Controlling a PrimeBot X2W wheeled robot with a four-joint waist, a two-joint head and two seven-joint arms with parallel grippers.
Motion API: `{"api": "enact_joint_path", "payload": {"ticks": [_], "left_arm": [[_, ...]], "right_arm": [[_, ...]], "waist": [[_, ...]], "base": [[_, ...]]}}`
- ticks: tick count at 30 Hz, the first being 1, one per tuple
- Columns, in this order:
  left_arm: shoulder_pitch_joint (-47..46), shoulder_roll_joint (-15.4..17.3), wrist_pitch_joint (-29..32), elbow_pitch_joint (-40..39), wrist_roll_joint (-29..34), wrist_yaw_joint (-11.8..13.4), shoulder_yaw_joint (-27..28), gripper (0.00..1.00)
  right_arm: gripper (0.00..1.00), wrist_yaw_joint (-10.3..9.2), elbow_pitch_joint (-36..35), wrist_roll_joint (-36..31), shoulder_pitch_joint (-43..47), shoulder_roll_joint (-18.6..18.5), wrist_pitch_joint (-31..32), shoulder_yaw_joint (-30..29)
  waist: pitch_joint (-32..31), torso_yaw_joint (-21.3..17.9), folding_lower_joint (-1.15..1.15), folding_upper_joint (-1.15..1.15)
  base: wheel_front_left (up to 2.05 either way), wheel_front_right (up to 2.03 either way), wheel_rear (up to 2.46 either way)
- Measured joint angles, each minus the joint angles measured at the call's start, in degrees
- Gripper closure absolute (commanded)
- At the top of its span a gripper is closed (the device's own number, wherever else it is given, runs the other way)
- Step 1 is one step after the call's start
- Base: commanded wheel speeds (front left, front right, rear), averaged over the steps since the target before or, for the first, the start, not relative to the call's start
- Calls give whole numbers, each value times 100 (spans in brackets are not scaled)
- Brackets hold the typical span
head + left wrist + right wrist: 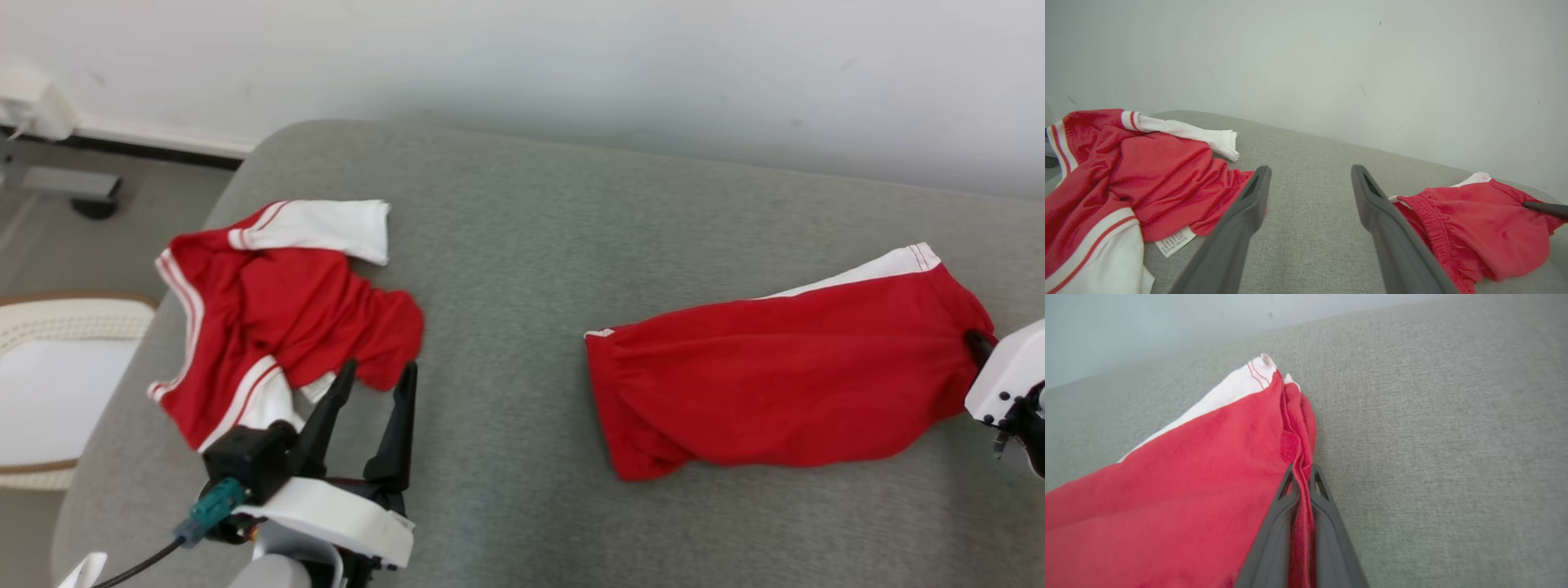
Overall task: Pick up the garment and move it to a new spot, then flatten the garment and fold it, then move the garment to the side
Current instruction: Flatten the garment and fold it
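Now the rumpled red shorts with a white side stripe lie left of the right end effector, which clamps their edge on the grey padded desk. The left end effector hovers, spread apart.

- Grey fabric surface had a rounded far-left corner, with a plain white wall behind its far edge.
- Red-and-white jersey lay crumpled along the surface's left edge. Its white sleeve pointed right and its striped white part to the near edge.
- Printed label stuck out from under the jersey, flat on the grey cloth.
- Off the left edge sat a white thing with a cream woven rim. Couldn't tell what it was.
- By the wall at far left were a white box, a dark skirting strip and a black caster.
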Motion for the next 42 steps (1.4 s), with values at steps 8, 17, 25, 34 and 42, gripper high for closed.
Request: {"api": "enact_joint_path", "payload": {"ticks": [8, 17, 25, 34, 42], "left_arm": [[456, -165, 0, -87, 313, -13, 676, 0], [848, -478, -1, -8, 692, -320, 1184, 0], [913, -787, -1, 208, 924, -620, 1349, 0], [933, -1055, -1, 455, 1067, -864, 1515, 0], [934, -1174, -1, 639, 1176, -979, 1646, 0]], "right_arm": [[100, 0, -565, 374, 639, -58, -865, -432], [100, -1, -1215, 359, 1310, -413, -1882, -609], [100, -1, -1257, -134, 1250, -523, -2090, -548], [100, -1, -1472, -794, 815, 91, -2115, -204], [100, -1, -1569, -1000, 821, 664, -1835, 145]], "waist": [[-174, -664, 0, 0], [-433, -1287, 0, 0], [-610, -1339, 0, 0], [-658, -995, 0, 0], [-712, -592, 0, 0]], "base": [[0, 0, 0], [0, 0, 0], [0, 0, 0], [0, 0, 0], [0, 0, 0]]}}
